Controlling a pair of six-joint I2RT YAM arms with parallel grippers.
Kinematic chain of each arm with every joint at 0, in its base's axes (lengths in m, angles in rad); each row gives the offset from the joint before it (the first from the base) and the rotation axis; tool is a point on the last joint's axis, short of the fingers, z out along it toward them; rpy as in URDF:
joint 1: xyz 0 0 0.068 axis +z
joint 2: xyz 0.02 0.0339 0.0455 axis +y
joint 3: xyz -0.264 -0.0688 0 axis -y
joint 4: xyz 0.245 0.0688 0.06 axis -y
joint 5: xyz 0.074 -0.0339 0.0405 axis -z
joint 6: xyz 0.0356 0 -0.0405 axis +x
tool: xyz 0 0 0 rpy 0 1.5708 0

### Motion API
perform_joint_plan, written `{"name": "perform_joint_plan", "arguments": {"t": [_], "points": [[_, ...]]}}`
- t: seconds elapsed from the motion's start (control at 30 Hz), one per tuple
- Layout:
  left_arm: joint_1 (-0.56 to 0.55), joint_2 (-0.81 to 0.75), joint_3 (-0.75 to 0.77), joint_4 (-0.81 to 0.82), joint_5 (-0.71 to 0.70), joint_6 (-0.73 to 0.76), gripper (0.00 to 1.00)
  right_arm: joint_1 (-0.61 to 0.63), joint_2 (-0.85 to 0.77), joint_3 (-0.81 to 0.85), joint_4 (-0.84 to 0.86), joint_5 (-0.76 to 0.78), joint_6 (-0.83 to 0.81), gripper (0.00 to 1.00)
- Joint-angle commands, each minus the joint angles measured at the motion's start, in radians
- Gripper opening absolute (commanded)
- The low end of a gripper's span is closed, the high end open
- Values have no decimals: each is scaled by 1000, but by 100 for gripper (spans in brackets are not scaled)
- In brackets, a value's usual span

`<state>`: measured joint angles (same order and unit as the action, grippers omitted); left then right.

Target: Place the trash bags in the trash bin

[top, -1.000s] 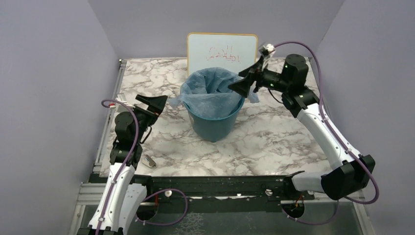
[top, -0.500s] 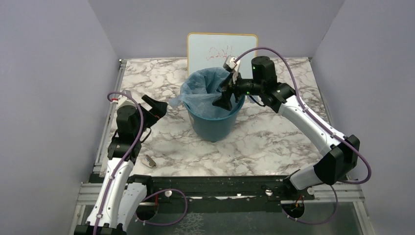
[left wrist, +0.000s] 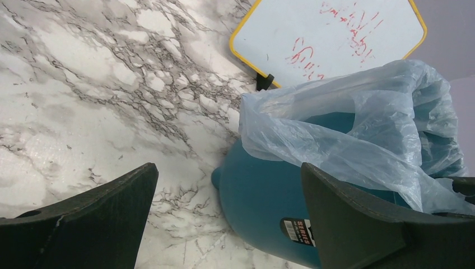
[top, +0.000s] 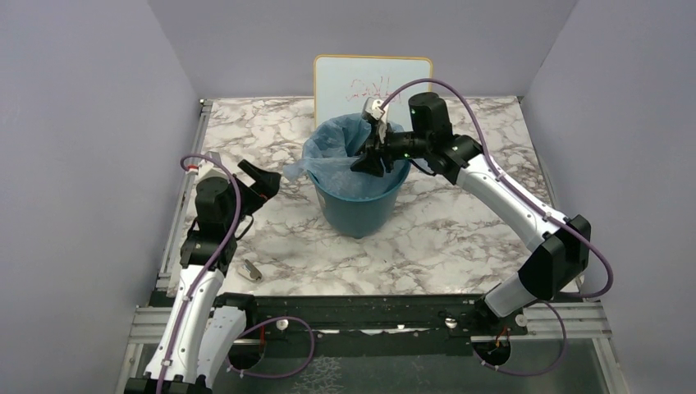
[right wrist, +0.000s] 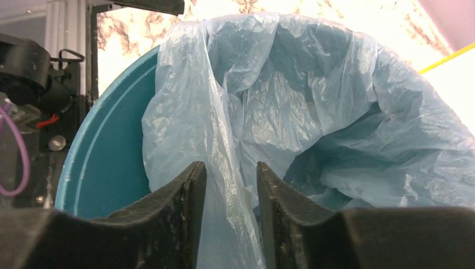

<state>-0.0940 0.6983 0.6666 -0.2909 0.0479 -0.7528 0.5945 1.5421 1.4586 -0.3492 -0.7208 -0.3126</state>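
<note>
The teal trash bin (top: pixel 361 205) stands mid-table with the light-blue trash bag (top: pixel 336 152) lining it; one flap hangs over its left rim. My right gripper (top: pixel 361 162) reaches in over the rim. In the right wrist view its jaws (right wrist: pixel 231 165) stand narrowly apart, with a bunched fold of the bag (right wrist: pixel 291 101) between them above the bin's inner wall (right wrist: pixel 106 168). My left gripper (top: pixel 267 179) is open and empty left of the bin. In the left wrist view it (left wrist: pixel 228 168) faces the bin's side (left wrist: pixel 257 202) and the hanging bag (left wrist: pixel 347 134).
A whiteboard (top: pixel 373 86) with red scribbles leans on the back wall behind the bin, also in the left wrist view (left wrist: pixel 336 39). A small grey object (top: pixel 252 269) lies near the table's front left edge. Purple walls close in on both sides.
My right gripper has swung left from the bin's right rim to over its inside. The left gripper moved slightly, then held still.
</note>
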Motion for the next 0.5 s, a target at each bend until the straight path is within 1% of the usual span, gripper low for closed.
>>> {"name": "perform_joint_plan", "arguments": {"t": [0.0, 0.13, 0.2, 0.3, 0.37, 0.47], "points": [[-3, 0, 19, -3, 26, 30, 99, 5, 16, 38, -2, -38, 24, 38], [-5, -24, -2, 46, 46, 63, 99, 7, -6, 8, 27, -81, 15, 25], [-3, -31, -5, 57, 30, 58, 99, 8, -20, -9, 46, -90, 14, 18], [-4, -41, -12, 84, 14, 43, 99, 10, -36, -24, 52, -108, 7, 14], [-3, -38, -16, 107, 30, 42, 99, 12, -48, -32, 47, -122, -3, 12], [-4, -10, -13, 116, 56, -15, 99, 15, -68, -52, 33, -137, -25, 9]]}}
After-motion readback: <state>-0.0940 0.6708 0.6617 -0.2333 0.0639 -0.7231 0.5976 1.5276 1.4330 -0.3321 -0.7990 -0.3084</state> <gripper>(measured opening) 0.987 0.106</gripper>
